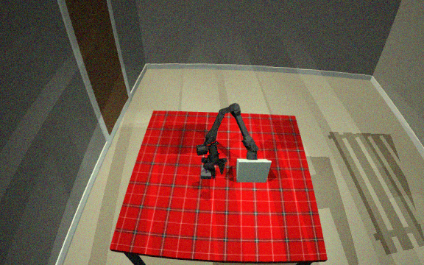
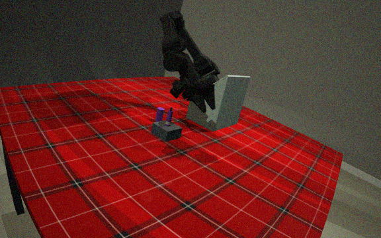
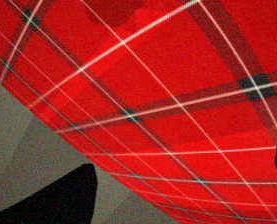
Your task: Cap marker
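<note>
Red plaid cloth point(image 1: 197, 221) covers the whole table top, white and dark grid lines, ending at the edges. Table stands on a pale plank floor point(image 1: 205, 88) with grey walls around and a brown door panel point(image 1: 94, 55) far left. Slatted light patch on the floor at right.

My gripper point(image 2: 207, 107) hangs above the cloth with fingers wide apart, nothing between them. It sits just right of the holder block point(image 2: 167, 130), not touching it. Grey white box point(image 2: 227, 102) stands right of my arm, close beside the gripper.

Marker point(image 2: 169, 116) stands upright in the block. Purple cap point(image 2: 159, 114) stands upright just beside the marker on its left, apart from it; base hidden behind the block, so I cannot tell exactly where it rests.

Near half of the cloth is open, also the left side; the box crowds the right.

Top view shows the room and all table edges, but marker and cap are too small to separate there. Exterior view shows both clearly. Wrist view shows only cloth, a table edge, floor beyond, and dark finger tips at the frame's bottom left and right edge.
</note>
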`<state>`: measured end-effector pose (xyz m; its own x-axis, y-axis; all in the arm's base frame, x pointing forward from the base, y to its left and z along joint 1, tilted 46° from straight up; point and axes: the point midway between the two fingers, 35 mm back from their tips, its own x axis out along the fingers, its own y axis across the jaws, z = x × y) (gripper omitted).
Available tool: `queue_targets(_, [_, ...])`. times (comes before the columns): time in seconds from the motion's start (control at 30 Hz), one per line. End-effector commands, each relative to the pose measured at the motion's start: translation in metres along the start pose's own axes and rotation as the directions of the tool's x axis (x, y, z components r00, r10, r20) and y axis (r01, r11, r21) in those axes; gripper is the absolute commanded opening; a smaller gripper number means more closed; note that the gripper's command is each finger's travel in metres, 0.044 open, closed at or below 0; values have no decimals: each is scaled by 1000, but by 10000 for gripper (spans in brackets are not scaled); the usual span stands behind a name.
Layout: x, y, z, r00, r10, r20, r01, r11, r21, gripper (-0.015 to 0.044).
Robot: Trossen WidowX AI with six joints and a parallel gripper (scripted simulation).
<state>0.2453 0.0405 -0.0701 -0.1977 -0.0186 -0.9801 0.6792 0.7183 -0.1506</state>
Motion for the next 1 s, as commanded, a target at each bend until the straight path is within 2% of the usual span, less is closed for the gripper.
queue_targets(0.0, [-1, -1, 1, 1000, -6, 7, 6, 1000, -15, 374])
queue_targets(0.07, [-10, -11, 8, 996, -57, 64, 65, 990, -129, 321])
queue_targets(0.17, [-35, -36, 24, 964, -176, 197, 240, 895, -376, 242])
queue_targets(0.27, [-63, -61, 38, 901, -290, 324, 430, 702, -567, 238])
queue_targets(0.37, [-95, -85, 49, 806, -395, 440, 585, 427, -689, 238])
queue_targets(0.5, [-121, -101, 55, 718, -463, 519, 652, 186, -735, 238])
queue_targets(0.97, [-123, -104, 55, 713, -467, 524, 654, 171, -737, 238])
